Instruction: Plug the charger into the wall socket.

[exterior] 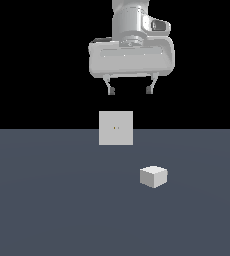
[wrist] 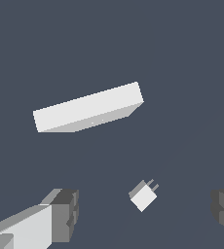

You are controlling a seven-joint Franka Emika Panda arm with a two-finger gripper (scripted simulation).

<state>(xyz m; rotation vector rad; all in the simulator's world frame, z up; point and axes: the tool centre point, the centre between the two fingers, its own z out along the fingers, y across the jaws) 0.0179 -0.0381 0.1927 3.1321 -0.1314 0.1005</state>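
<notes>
The charger is a small white cube resting on the grey floor, toward the exterior view's right and nearer the camera than the socket. In the wrist view the charger shows two short prongs on one side. The wall socket is a flat upright pale square plate with two tiny marks at its centre; from the wrist the wall socket appears as a thin white slab. My gripper hangs open high above both, holding nothing, fingers wide apart.
A plain dark grey floor spreads under everything, with black background behind. No other objects show.
</notes>
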